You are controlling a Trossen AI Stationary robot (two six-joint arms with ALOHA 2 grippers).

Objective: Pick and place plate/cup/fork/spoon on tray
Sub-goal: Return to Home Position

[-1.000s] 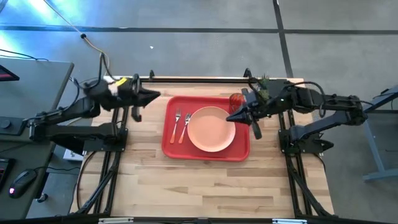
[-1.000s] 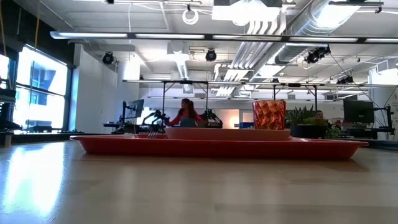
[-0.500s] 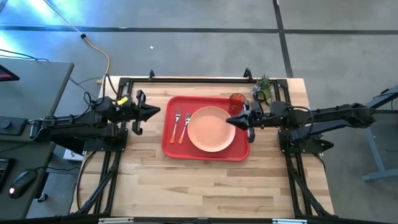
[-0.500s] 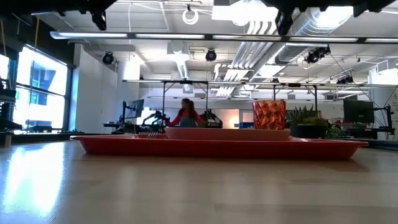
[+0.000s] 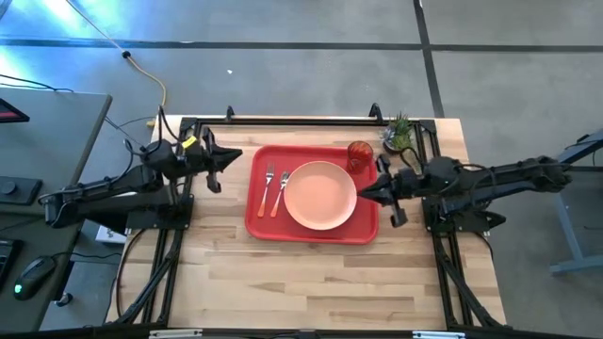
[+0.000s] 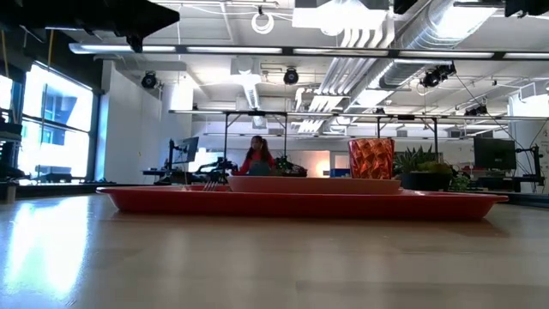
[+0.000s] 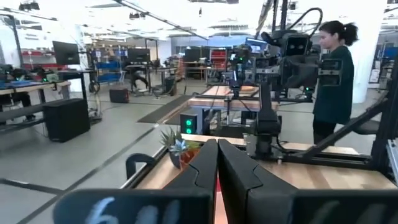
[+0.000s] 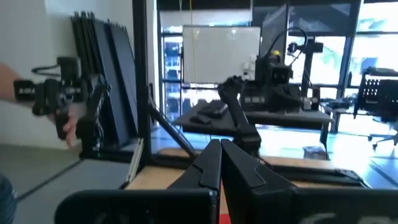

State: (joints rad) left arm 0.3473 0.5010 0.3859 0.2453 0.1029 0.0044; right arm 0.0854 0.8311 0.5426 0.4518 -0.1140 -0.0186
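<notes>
Two forks (image 5: 280,193) lie side by side on the tray (image 5: 283,231), left of the plate (image 5: 320,196), heads toward the far edge. The cup (image 5: 359,153) stands behind the plate. Left gripper (image 5: 236,154) and right gripper (image 5: 362,194), fingers together, have moved, the left down, the right back a little.

Low view: plate (image 6: 313,184) underside hidden behind the tray (image 6: 154,199) rim.
</notes>
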